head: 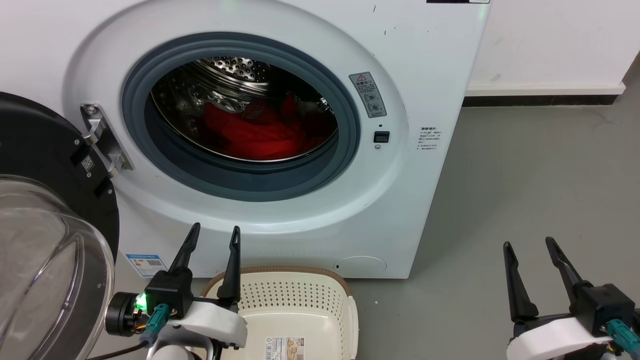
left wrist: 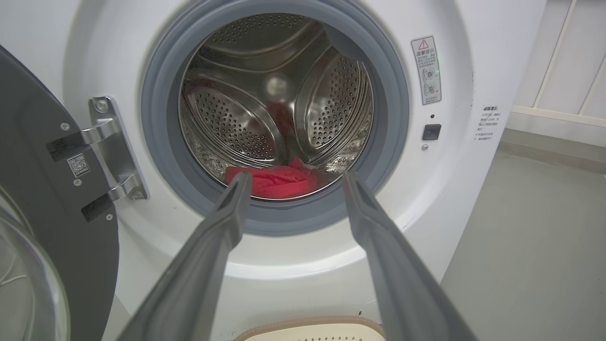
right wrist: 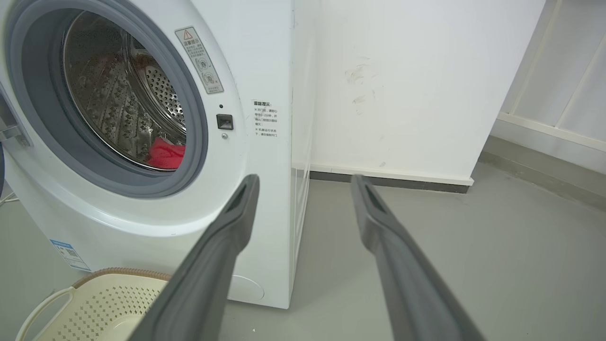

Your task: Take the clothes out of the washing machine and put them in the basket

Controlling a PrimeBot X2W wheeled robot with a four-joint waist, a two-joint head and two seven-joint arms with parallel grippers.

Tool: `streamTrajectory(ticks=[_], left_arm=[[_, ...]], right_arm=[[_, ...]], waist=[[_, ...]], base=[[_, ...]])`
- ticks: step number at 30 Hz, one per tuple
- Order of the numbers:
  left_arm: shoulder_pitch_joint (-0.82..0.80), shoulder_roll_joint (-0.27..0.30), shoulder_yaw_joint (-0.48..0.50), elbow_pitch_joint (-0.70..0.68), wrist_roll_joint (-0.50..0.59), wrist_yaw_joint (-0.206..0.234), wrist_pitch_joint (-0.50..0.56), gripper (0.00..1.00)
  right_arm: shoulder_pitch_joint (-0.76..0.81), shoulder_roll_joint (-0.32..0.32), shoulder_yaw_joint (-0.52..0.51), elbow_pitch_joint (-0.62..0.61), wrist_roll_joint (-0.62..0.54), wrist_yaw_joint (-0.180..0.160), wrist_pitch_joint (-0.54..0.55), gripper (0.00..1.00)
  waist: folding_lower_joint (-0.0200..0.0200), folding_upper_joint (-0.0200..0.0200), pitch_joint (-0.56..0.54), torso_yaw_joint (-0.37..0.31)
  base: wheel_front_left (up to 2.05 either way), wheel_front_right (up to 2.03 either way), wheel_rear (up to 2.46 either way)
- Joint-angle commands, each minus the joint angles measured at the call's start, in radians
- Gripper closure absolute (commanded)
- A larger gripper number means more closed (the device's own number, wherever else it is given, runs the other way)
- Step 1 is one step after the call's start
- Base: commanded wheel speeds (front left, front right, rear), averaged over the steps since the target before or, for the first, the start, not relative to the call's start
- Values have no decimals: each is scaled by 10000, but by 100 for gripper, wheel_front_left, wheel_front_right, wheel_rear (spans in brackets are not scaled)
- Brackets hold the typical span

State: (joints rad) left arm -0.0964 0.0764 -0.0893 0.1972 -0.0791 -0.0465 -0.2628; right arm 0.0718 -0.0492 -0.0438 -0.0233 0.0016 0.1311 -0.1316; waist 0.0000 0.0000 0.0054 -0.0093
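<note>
Both my left gripper (head: pixel 215 227) and right gripper (head: pixel 528 242) stand wide and empty while the clothes (head: pixel 260 132) lie deep in the washing machine (head: pixel 425 60), perhaps tangled, so I fear a shallow pinch could drag them onto the floor (head: pixel 525 175), missing the near basket (head: pixel 300 300).

Even bright light; drum (head: pixel 235 67) glints, dim inside; wrist views bowed at edges; jaws soft, perhaps defocused.

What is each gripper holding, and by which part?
Nothing; left gripper and right gripper are open, empty; bright red fabric clothes lie inside the perforated steel drum.
</note>
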Motion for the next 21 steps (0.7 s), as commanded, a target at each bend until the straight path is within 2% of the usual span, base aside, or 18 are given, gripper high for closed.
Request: streamTrajectory(ticks=[1, 17, 21], left_arm=[[-47, -35, 27, 25, -27, -28, -31, 0], [-132, -120, 99, 235, -5, -65, -29, 0], [-530, -156, 56, 404, -249, -211, -29, 0]], right_arm=[[83, -20, -20, 5, 77, -5, -53, 0], [-43, -18, -37, 89, 186, -5, -64, 0], [-232, -16, 15, 2, 188, -7, -61, 0]], waist=[[0, 0, 3, -3], [0, 0, 84, 23], [0, 0, 350, -30]], base=[[0, 0, 0], [0, 0, 0], [0, 0, 0]])
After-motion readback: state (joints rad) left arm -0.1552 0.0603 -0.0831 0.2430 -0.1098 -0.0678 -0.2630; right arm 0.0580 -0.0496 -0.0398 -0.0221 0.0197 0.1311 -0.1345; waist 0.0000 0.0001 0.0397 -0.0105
